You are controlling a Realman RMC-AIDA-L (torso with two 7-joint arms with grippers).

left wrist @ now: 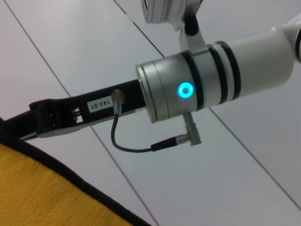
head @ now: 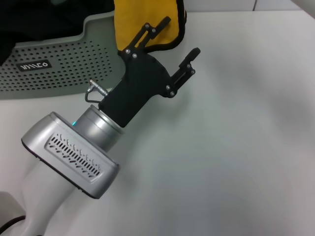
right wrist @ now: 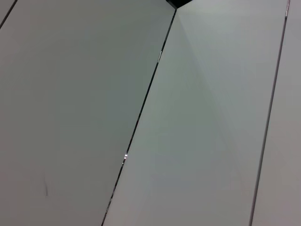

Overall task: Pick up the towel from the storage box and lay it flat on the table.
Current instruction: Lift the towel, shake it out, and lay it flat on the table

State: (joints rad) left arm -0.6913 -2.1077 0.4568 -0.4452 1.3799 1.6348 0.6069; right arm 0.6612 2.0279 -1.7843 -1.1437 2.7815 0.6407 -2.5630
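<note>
The towel hangs at the far edge of the table, yellow face toward my head camera. Its black-edged lower hem sits about where the right end of the box meets open worktop. Its top runs out of the head view, so whatever carries it is hidden. I judge it is my right gripper, because the left wrist view has that arm reaching to the yellow cloth and hem. I can't make out that gripper's fingers well enough in any view, so I won't say how they stand.

The left gripper is the one I see in the head view. Its arm reaches up from the near-left corner toward the far edge. I take it for the left arm because the left wrist camera looks across at the other one, with its lit ring and cable. Its fingers are spread apart and hold nothing. One fingertip overlaps the yellow cloth and the other is over bare table just beside the hem. I read that pose as lining up to take a free lower corner, so two holds can stretch the cloth before it goes down. The right wrist view shows only pale panels.

The box lies along the far-left edge with its dark label facing me. The worktop to the right and toward me suits the laying. The risk I see is pinching a fold, not the corner.
</note>
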